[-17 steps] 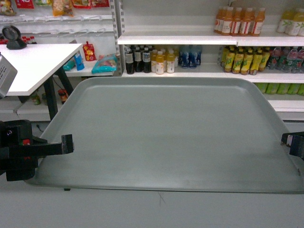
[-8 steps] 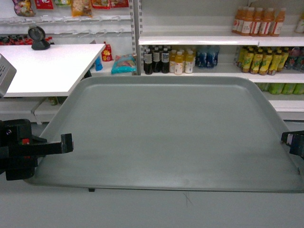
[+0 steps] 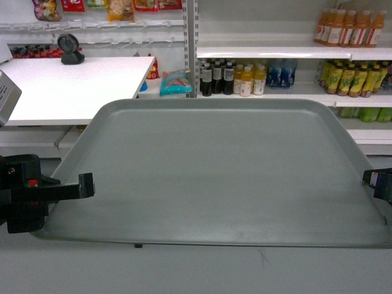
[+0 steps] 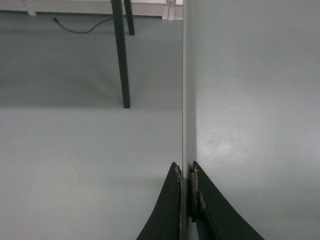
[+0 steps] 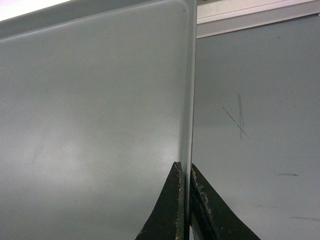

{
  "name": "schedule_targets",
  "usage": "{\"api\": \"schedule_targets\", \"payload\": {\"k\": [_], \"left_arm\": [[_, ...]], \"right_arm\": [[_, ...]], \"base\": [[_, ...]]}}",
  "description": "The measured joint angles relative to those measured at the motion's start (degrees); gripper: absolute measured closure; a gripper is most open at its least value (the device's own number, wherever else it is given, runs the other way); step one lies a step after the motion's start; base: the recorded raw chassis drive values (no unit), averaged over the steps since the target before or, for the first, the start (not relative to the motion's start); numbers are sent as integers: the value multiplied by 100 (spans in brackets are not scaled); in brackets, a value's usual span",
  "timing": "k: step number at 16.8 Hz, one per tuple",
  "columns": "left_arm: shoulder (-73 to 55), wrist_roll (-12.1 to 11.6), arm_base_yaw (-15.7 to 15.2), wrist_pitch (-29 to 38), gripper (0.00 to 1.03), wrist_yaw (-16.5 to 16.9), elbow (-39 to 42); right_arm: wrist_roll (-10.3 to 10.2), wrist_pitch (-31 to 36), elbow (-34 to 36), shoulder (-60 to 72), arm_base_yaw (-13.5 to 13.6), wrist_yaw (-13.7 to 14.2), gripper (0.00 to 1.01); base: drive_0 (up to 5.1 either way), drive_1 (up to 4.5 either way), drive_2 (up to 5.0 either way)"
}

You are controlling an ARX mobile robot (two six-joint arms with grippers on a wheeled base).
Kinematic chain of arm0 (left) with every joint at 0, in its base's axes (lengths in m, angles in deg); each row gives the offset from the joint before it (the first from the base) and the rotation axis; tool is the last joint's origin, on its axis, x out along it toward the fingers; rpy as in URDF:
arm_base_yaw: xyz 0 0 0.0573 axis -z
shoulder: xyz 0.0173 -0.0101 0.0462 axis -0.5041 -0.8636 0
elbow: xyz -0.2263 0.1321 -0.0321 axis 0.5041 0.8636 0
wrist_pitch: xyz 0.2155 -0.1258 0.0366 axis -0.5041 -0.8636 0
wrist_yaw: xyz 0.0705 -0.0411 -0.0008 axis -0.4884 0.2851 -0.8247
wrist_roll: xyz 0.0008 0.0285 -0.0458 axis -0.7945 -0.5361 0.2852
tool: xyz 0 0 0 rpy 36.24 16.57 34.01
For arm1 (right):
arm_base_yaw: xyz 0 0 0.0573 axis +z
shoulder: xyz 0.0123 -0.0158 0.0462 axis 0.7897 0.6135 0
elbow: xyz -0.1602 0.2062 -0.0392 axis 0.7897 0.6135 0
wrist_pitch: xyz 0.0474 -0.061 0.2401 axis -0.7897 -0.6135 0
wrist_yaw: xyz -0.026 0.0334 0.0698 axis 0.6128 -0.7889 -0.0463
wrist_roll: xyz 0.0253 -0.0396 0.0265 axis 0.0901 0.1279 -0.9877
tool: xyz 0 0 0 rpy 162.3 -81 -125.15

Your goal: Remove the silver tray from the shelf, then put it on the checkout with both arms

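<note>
1. Filling most of the head view, the silver tray is being carried level in the air above the grey floor, clear of any surface.
2. Clamping the tray's left edge, the left gripper is showing a small red mark on its black body; the left wrist view is showing its two jaws pressed together on the thin rim, one above and one below.
3. Gripping the opposite edge, the right gripper is only partly entering the head view; the right wrist view is showing its jaws pinching the tray's rim in the same way.
4. Standing ahead and to the left, the white checkout counter is carrying a small round black scanner near its far edge, and the tray's far left corner is lying just beside its near corner in the picture.
5. Lining the background, white store shelves are holding rows of drink bottles, with snack packets hanging at the upper left.
6. Appearing in the left wrist view, a dark table leg is standing on the floor beside the tray.
</note>
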Motion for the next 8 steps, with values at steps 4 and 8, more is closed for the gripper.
{"api": "schedule_targets", "payload": {"k": [4,8], "left_arm": [[-2,0,0,15,100,0,0],[0,0,0,11,100,2,0]], "right_arm": [[-4,-2,0,0,0,0,98],[-15,-4,0,0,0,0,98]], "base": [[-487,254,254],[-497,240,240]]}}
